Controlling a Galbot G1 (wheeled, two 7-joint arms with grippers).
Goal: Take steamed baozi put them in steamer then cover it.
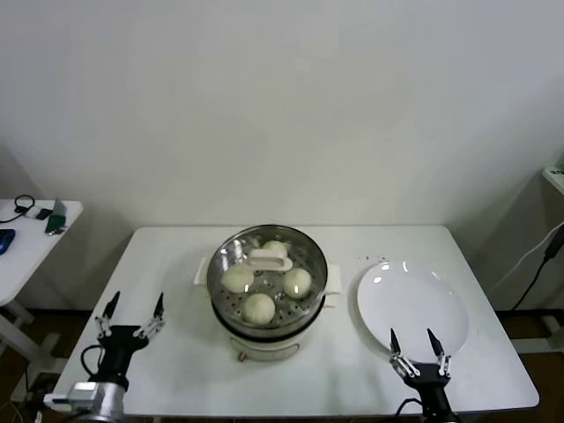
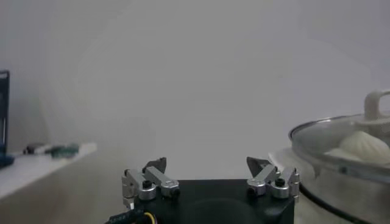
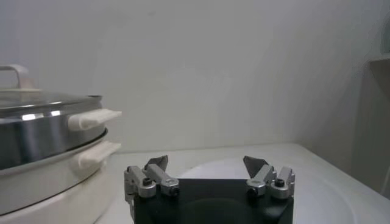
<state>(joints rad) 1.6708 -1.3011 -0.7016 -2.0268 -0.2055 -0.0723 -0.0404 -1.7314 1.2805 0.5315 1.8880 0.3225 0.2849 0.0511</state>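
Looks finished, or all but. Four steamed baozi inside the steamer, at the middle of the table, visible through the glass of the cover, which sits level on the steamer's rim with its white handle on top. No bun left on the white plate, just beside the steamer toward the right. Left gripper raised at the table's near left edge, well apart from the steamer, fingers spread wide and holding nothing. Right gripper at the near right edge, over the plate's front rim, fingers likewise spread and empty. From the left wrist view, cover seated with a bun showing under the glass; from the right wrist view, cover rim resting flush on the steel wall above the white side handle. By these signs, loading and covering both done; nothing obvious left beyond perhaps parking the arms.
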